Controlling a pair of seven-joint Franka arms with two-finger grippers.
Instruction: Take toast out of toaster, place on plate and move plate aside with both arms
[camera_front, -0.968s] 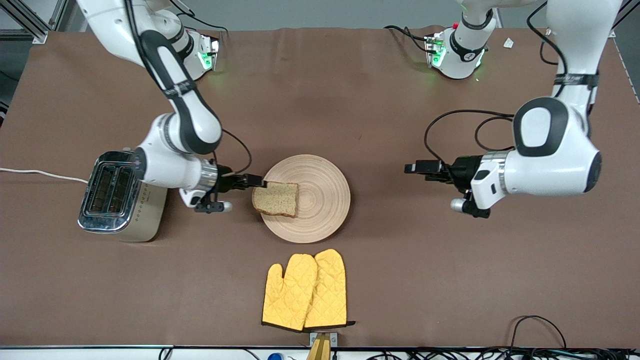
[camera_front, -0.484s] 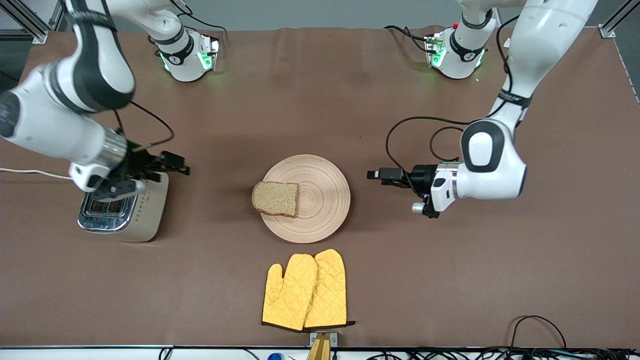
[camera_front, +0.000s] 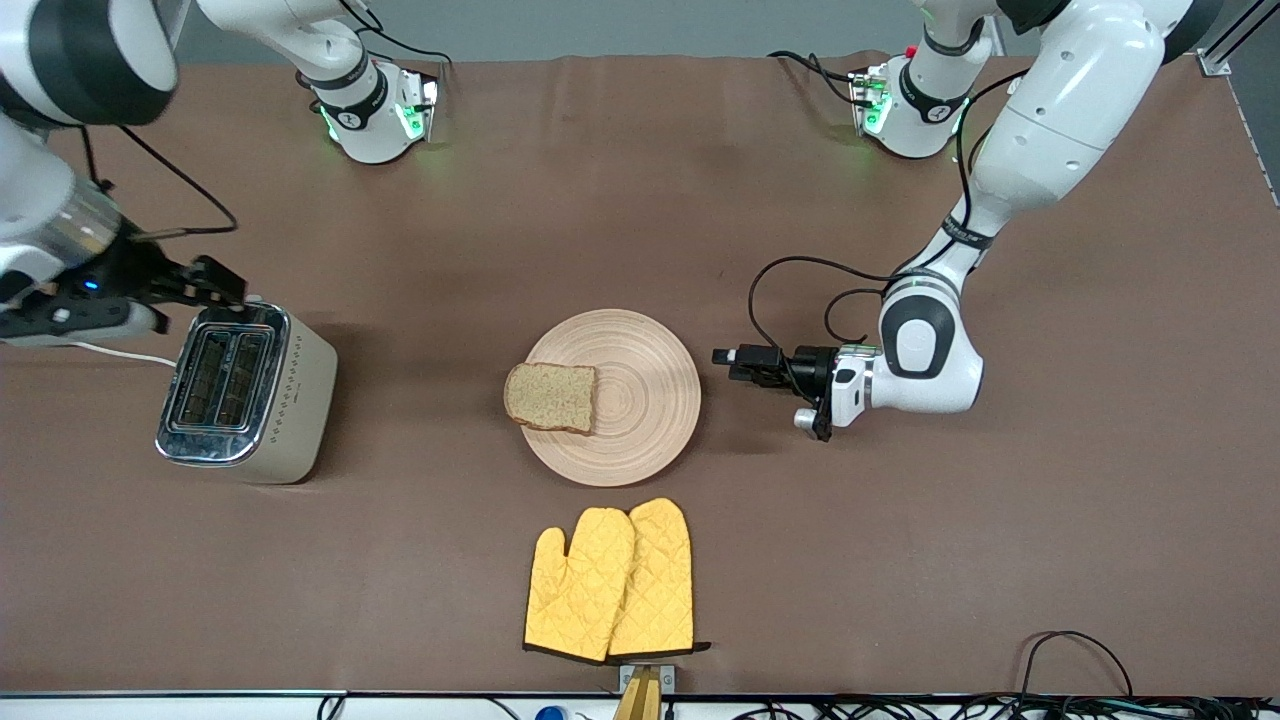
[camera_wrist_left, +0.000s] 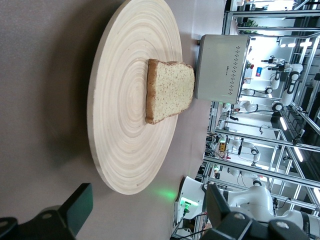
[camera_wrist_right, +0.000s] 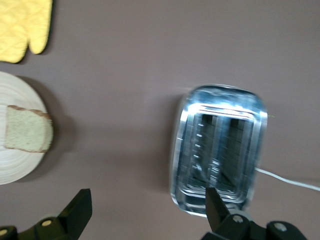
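Note:
The toast (camera_front: 551, 397) lies flat on the round wooden plate (camera_front: 650, 425), on the plate's side toward the right arm's end. My left gripper (camera_front: 724, 362) is open and empty, low beside the plate's rim toward the left arm's end, apart from it. In the left wrist view the plate (camera_wrist_left: 122, 135) and the toast (camera_wrist_left: 171, 90) lie ahead of the left gripper (camera_wrist_left: 147, 206). My right gripper (camera_front: 218, 281) is open and empty, up over the toaster's edge. In the right wrist view the right gripper (camera_wrist_right: 147, 207) is over bare table beside the toaster, with the toast (camera_wrist_right: 27, 130) and the plate (camera_wrist_right: 15, 167) farther off.
A silver toaster (camera_front: 245, 395) with two empty slots stands toward the right arm's end, also in the right wrist view (camera_wrist_right: 217, 150). A pair of yellow oven mitts (camera_front: 612, 583) lies nearer the front camera than the plate. A white cord (camera_front: 80, 347) runs from the toaster.
The right gripper has let go of the toast on the plate and pulled back and up over the toaster. The left gripper has moved in close to the plate's rim.

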